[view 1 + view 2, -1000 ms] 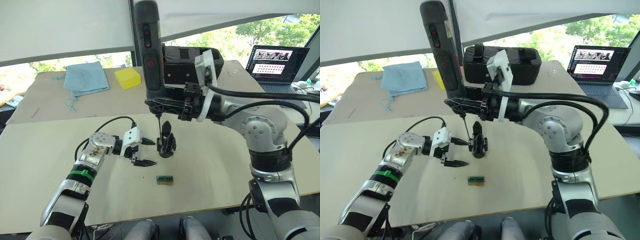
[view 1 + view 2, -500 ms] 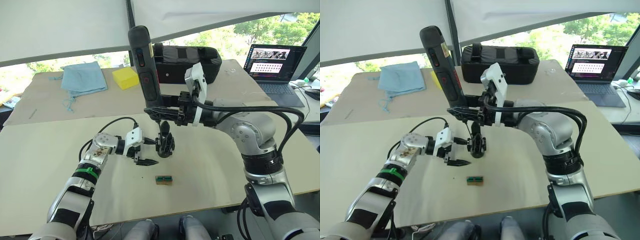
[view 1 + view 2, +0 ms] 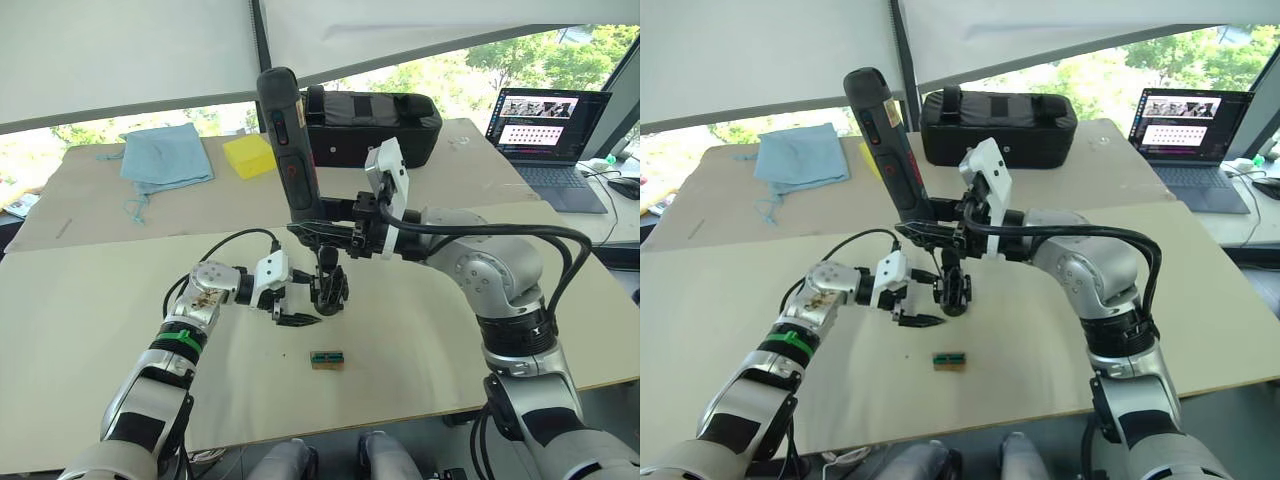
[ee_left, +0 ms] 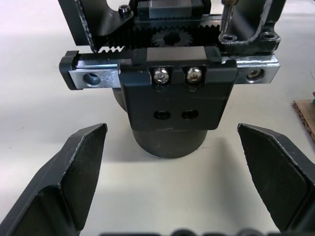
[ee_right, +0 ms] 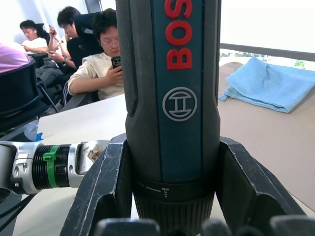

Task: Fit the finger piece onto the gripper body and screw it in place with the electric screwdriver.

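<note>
The gripper body [image 3: 330,292] stands on the table's middle, and the finger piece [image 3: 327,259] seems to stand upright on top of it. My right gripper [image 3: 320,231] is shut on the electric screwdriver [image 3: 288,140], which tilts a little to the left, its thin bit pointing down at the top of the assembly. Just left of the body is my left gripper [image 3: 303,298], open, one finger on each side of the body's base without touching. The left wrist view shows the body [image 4: 170,98] with two silver screws, between my fingers [image 4: 74,172].
A small green-and-brown block [image 3: 328,359] lies in front of the body. At the back stand a large black case [image 3: 375,118], a yellow block [image 3: 249,155] and a blue cloth [image 3: 160,155]. A laptop [image 3: 545,118] is at the far right. People sit beyond the table [image 5: 103,64].
The right arm has lowered the screwdriver and brought its bit down to the assembly. The left gripper has moved right, closer around the gripper body.
</note>
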Robot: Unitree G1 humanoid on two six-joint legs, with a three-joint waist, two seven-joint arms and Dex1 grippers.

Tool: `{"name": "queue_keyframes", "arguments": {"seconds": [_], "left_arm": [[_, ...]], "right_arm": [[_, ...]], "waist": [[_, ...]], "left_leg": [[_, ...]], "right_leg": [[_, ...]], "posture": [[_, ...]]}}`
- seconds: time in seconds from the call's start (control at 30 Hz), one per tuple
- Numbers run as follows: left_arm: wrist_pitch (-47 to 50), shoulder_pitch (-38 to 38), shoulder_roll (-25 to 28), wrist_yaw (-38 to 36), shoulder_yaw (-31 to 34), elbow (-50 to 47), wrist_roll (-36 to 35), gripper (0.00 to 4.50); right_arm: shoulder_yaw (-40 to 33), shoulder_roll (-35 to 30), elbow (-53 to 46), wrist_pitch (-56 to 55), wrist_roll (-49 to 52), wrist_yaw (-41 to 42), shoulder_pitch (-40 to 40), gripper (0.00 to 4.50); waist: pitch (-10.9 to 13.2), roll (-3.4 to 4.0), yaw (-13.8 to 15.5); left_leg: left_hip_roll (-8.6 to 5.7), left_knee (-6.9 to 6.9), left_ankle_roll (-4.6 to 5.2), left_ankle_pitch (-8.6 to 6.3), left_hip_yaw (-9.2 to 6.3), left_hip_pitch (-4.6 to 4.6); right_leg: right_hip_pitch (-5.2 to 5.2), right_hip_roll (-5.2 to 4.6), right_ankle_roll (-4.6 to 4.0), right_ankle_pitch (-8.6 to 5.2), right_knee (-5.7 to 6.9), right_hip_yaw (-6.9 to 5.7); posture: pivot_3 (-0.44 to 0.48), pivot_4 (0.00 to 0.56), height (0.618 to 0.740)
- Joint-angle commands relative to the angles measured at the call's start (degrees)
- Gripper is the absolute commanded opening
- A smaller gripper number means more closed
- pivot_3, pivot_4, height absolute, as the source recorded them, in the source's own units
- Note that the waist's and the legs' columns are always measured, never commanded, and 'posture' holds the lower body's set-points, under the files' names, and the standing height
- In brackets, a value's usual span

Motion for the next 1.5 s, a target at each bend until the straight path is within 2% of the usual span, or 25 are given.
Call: {"name": "queue_keyframes", "arguments": {"seconds": [0.03, 1.1, 1.5], "left_arm": [[-0.7, -1.0, 0.0, -0.2, 0.7, -0.4, 0.0, 4.50], [0.8, -1.1, -0.5, 0.2, 0.9, -1.0, -0.1, 4.50], [0.7, -0.9, -0.5, 0.1, 1.0, -1.3, -0.1, 4.50]], "right_arm": [[-2.7, 0.3, -3.4, -2.0, 0.9, 0.1, -1.0, 1.92], [-1.0, 0.3, -3.2, -5.2, -3.3, 2.9, 1.3, 1.92], [-2.0, 1.3, -3.4, -4.1, -2.6, 2.6, -0.3, 1.92]], "waist": [[0.0, 0.00, 0.0], [0.0, 0.00, 0.0], [0.0, 0.00, 0.0]], "left_leg": [[0.00, 0.00, 0.00, 0.00, 0.00, 0.00], [-0.02, 0.03, 0.00, 0.00, 0.00, 0.01], [-0.02, 0.05, 0.01, 0.00, 0.00, 0.00]], "right_leg": [[0.00, 0.00, 0.00, 0.00, 0.00, 0.00], [0.01, 0.00, 0.00, 0.00, 0.05, -0.01], [-0.01, 0.00, 0.00, 0.00, 0.07, -0.01]], "posture": [[0.000, 0.150, 0.740], [0.000, 0.150, 0.740], [0.000, 0.150, 0.740]]}}
